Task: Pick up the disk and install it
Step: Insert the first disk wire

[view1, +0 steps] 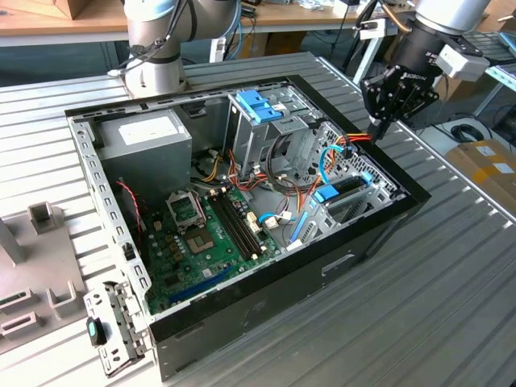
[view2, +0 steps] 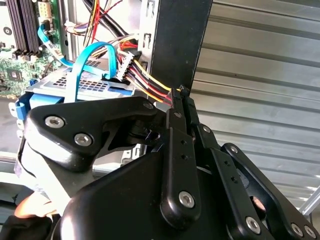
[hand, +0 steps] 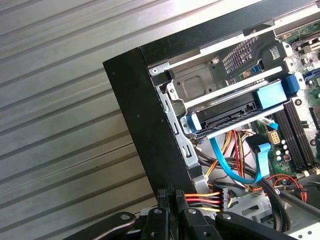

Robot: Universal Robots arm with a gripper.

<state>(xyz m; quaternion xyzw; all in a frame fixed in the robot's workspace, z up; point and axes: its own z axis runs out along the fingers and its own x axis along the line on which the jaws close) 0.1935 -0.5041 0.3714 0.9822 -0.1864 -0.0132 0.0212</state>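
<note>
My hand (view2: 179, 97) is clenched, fingertips closed on the power cable bundle, over the computer case (view1: 266, 306) wall at its corner. Just beyond, the held power cable bundle (hand: 205, 197) runs to its connector. Farther on, at about two o'clock in the first wrist view, the disk (hand: 235, 115) seems seated in its bay, blue rails showing.

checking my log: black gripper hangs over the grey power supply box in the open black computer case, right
No. The exterior view shows the black gripper at the open black computer case's wall on that view's right, by orange and red wires, away from the grey power supply box.
</note>
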